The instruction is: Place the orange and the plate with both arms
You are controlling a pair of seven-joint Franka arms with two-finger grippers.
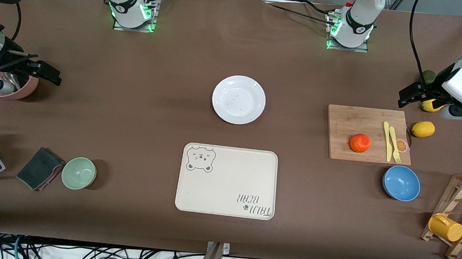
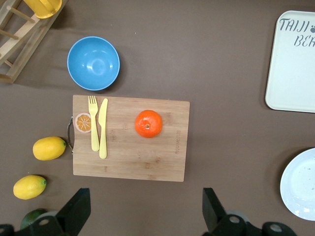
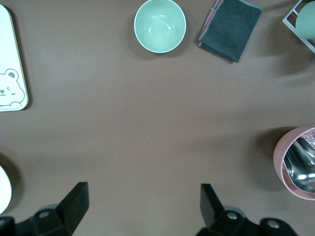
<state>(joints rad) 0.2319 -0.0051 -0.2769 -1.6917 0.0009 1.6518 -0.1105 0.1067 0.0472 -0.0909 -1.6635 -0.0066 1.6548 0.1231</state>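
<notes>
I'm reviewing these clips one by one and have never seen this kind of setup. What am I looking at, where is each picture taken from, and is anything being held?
Two robot arms stand at a brown table. The big picture comes from a high camera facing them; the two small ones come from cameras on each arm's wrist, looking down past its claw.

The left claw hangs open over the table at its own end, near the lemons. The right claw hangs open at its end, by a pink cup. Neither holds anything.

On the table: a white plate mid-table, with a cream bear-print tray nearer the front camera; the orange on a wooden cutting board with a yellow knife and fork; a blue bowl; a green bowl; a dark cloth.
</notes>
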